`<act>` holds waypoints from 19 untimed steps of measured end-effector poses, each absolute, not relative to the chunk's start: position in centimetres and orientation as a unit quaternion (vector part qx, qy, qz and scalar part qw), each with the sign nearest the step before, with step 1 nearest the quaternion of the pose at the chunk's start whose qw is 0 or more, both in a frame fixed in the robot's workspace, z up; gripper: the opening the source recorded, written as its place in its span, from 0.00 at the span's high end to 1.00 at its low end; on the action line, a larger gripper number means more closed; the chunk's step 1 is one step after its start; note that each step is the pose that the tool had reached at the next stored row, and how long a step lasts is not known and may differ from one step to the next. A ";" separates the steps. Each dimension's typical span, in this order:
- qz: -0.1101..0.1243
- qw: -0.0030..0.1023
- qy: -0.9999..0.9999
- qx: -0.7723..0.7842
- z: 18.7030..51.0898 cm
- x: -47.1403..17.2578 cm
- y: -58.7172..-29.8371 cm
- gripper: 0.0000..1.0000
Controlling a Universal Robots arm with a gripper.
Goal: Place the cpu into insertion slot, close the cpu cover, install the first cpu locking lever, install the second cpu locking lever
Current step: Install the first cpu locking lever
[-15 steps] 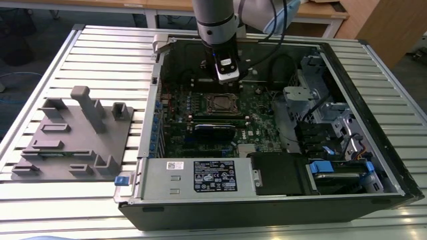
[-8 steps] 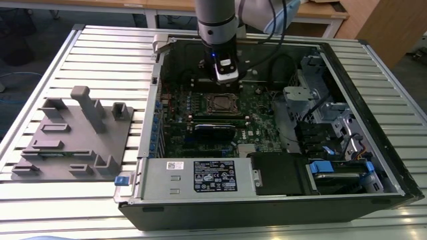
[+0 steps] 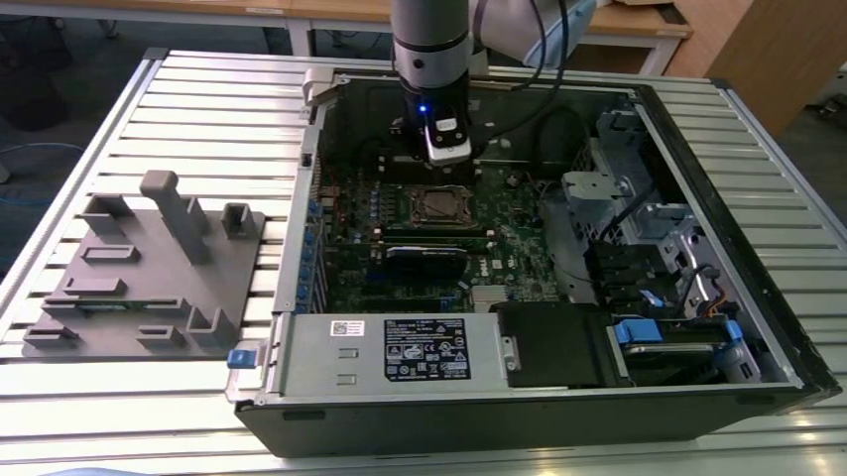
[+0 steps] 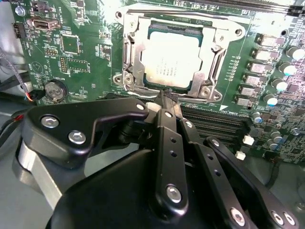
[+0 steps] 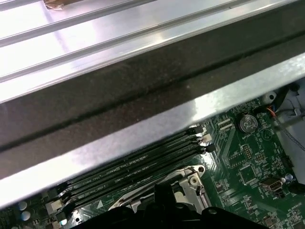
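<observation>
The cpu (image 4: pixel 171 57), a dull silver square, lies in the insertion slot (image 4: pixel 167 19) on the green board. The cpu cover (image 4: pixel 131 55), a silvery frame, lies flat around the chip. My gripper (image 4: pixel 167 101) hangs just off the socket's near edge, its black fingers (image 4: pixel 169 143) pressed together with the tips almost at the frame. I cannot tell whether the tips touch a locking lever. In the exterior view the gripper (image 3: pixel 447 157) stands inside the open computer case, just behind the socket (image 3: pixel 441 203). The first wrist view shows a socket corner (image 5: pixel 190 179).
The computer case (image 3: pixel 530 397) lies open on a slatted metal table (image 3: pixel 212 109). Memory slots (image 5: pixel 143 164) run beside the socket, under the case wall (image 5: pixel 143 129). A grey fixture block (image 3: pixel 153 268) stands at the exterior view's left. Drive bays and cables (image 3: pixel 649 248) fill the case's right side.
</observation>
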State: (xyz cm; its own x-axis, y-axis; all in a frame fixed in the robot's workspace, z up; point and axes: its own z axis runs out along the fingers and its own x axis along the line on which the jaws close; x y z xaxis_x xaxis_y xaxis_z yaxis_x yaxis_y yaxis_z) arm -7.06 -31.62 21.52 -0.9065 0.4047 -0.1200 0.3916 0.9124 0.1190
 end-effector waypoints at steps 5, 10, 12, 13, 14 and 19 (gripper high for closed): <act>0.045 0.071 0.976 0.200 21.5 -6.9 -31.6 0.90; 0.040 0.069 0.979 0.187 21.5 -6.9 -31.6 0.90; 0.038 0.068 0.981 0.178 21.5 -6.8 -31.6 0.90; 0.036 0.068 0.982 0.174 21.5 -6.8 -31.6 0.90; 0.032 0.068 0.983 0.170 21.5 -6.8 -31.6 0.90; 0.011 0.069 0.986 0.154 21.5 -6.8 -31.6 0.90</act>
